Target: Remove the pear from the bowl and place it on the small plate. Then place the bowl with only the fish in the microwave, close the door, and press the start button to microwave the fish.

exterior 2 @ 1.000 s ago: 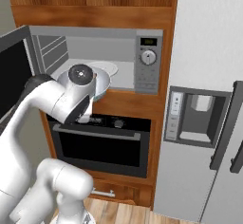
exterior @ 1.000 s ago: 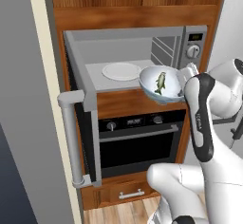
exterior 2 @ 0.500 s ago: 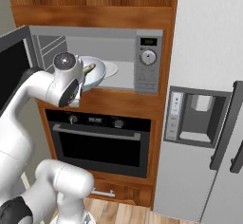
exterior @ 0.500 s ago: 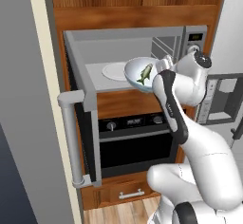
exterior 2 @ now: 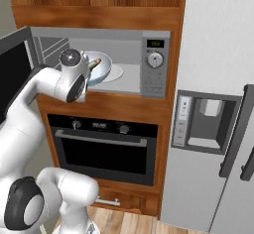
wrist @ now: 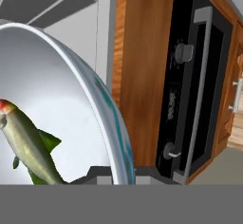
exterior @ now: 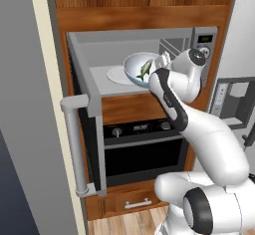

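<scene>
The tool [exterior: 160,63] grips the bowl [exterior: 138,70] by its rim. The bowl, carrying the fish [exterior: 145,68], hangs inside the open microwave [exterior: 164,45], over its white disc [exterior: 115,75].

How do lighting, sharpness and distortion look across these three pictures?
Left base view: flat even rendered light, the bowl and fish crisp inside the microwave. Right base view: equally sharp, no glare on the oven glass. Hand view: rolled sideways, bowl rim stretched by closeness, soft gloss, no blur.
</scene>
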{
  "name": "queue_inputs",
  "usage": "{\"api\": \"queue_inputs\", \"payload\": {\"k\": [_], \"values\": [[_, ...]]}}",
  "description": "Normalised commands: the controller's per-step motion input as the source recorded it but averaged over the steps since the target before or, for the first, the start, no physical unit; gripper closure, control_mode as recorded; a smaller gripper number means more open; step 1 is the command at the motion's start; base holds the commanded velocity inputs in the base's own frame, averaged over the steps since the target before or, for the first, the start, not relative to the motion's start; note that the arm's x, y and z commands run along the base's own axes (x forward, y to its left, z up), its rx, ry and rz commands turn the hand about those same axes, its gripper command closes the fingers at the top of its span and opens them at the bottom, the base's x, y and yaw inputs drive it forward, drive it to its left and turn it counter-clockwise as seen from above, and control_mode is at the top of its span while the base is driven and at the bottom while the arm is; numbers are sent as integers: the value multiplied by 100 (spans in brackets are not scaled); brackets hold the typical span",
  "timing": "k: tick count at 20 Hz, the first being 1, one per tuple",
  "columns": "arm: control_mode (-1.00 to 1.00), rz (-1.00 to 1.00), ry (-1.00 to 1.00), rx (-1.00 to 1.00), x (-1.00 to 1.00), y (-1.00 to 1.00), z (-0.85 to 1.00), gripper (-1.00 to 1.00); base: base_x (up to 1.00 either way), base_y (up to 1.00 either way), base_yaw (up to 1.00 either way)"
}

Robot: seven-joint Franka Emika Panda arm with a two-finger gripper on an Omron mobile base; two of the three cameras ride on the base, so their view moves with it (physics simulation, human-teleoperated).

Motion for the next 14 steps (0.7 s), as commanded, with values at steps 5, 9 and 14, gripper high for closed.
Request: {"api": "queue_inputs", "payload": {"k": [5,9,14], "values": [[-100,0,-1,0,37,16,-4,100,0,0,0],[-100,1,0,0,33,13,-8,100,0,0,0],[-100,7,0,0,32,0,-5,100,0,0,0]]}}
